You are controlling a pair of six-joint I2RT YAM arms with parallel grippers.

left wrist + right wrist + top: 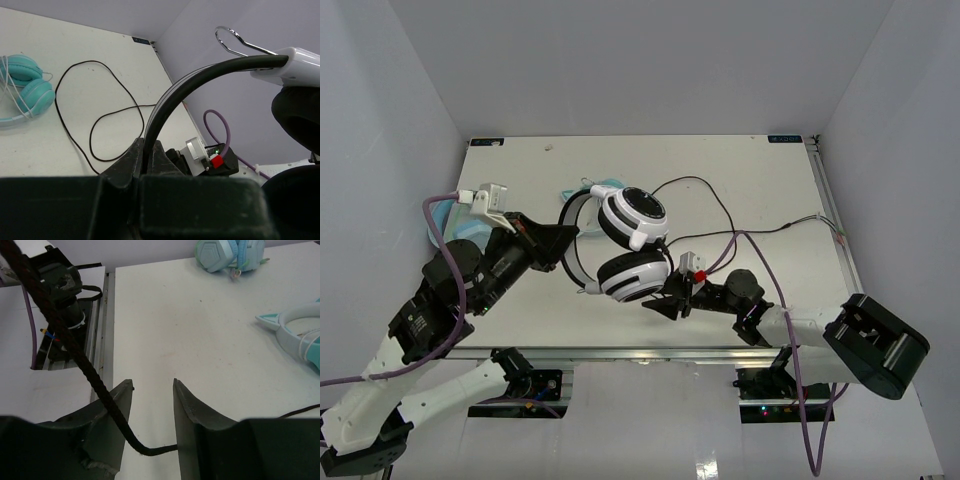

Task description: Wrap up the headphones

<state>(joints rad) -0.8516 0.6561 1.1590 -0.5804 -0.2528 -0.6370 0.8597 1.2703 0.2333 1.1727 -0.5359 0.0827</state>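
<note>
Headphones [630, 245] are held by the headband, pinched in left gripper [147, 150]. Cable [80, 360] is straddled by right gripper [152, 390], jaws half spread. Cable is sprawled loose, upper right of top view; wrapping is judged barely begun.

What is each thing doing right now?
headphones, held up by the headband, unwrapped
cable, loose, looping over the table
left gripper, shut on the headband
right gripper, open, cable between its jaws
teal cat-ear headphones, lying on the table
light-blue headphones, lying on the table
</note>
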